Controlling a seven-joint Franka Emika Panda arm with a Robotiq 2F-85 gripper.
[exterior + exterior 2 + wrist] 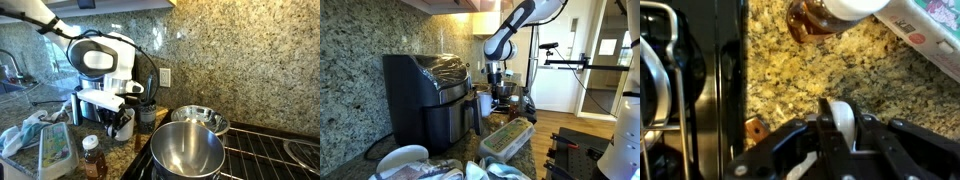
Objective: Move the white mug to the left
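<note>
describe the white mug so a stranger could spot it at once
On the granite counter beside the big steel pot, look under the robot's gripper. The white mug sits clamped between its fingers: small, plain white, unlike the amber honey bottle nearby.

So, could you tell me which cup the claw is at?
The white mug, between the claw's fingers; the dark utensil cup stands apart beside it.
</note>
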